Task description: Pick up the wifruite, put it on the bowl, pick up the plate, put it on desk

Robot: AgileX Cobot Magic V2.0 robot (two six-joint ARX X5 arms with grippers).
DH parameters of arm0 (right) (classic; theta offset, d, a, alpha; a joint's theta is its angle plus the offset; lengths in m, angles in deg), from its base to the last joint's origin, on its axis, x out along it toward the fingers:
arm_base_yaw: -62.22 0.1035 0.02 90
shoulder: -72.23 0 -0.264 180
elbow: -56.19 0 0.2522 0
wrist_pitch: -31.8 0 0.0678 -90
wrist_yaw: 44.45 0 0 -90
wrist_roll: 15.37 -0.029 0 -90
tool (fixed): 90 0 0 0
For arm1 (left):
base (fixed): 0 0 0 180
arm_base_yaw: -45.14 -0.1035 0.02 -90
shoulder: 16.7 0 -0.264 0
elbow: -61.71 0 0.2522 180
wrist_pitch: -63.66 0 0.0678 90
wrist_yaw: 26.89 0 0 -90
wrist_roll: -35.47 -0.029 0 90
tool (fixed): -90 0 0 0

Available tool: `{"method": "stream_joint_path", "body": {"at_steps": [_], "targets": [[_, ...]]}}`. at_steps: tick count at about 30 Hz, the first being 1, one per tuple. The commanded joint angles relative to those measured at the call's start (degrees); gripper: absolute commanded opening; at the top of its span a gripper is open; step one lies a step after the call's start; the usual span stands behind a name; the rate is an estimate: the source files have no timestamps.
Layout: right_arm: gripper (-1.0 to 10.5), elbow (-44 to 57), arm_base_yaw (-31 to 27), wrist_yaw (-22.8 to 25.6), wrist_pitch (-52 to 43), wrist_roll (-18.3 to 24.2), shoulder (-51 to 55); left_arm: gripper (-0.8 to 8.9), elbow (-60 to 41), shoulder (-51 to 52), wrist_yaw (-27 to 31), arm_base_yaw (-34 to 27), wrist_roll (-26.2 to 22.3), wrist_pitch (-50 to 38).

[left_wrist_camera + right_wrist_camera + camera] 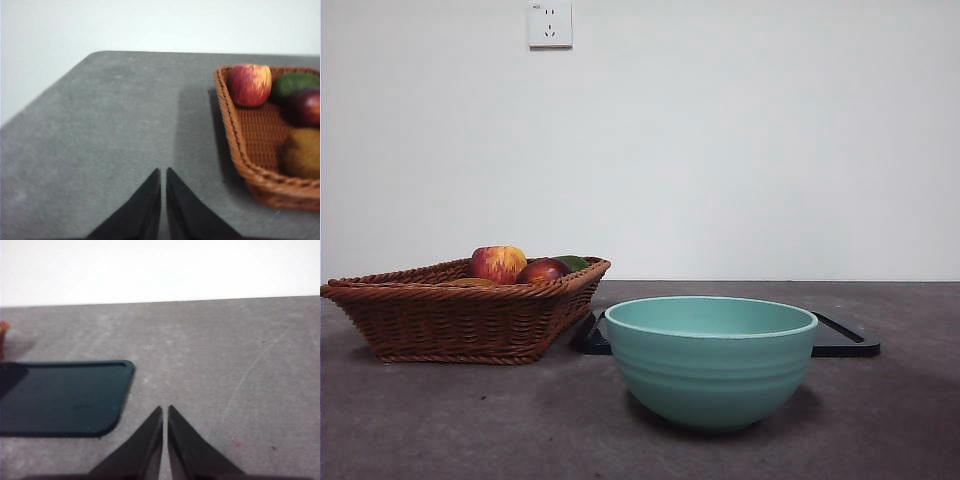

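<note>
Both arms idle, nothing held.
We see the wifruite (301,151) in the basket (235,135); bowl (711,360) on the desk (440,420) before the plate (60,397); left gripper (163,172) and right gripper (165,410) pressed together.

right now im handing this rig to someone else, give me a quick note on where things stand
Left end effector: jaws shut, empty, above bare desk beside the wicker basket.
Right end effector: jaws shut, empty, above the desk near the dark plate's corner.
Wifruite: in the basket with the apple, a dark red fruit and a green fruit.
Bowl: at the front of the desk; nothing shows above its rim. The plate lies flat behind it.
Done: nothing yet.
Left: move the wifruite to the bowl, then handle the plate.
</note>
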Motion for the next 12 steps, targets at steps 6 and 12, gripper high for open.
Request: {"method": "stream_joint_path", "body": {"at_steps": [6, 12], "targets": [[0.1, 0.24, -0.04, -1.55, -1.25, -7.5, 0.04, 0.15, -1.05, 0.07, 0.0, -0.15, 16.13, 0.39], [0.1, -0.72, -0.04, -2.08, -3.13, -9.97, 0.04, 0.15, 0.63, 0.04, -2.54, -0.15, 19.74, 0.87]]}}
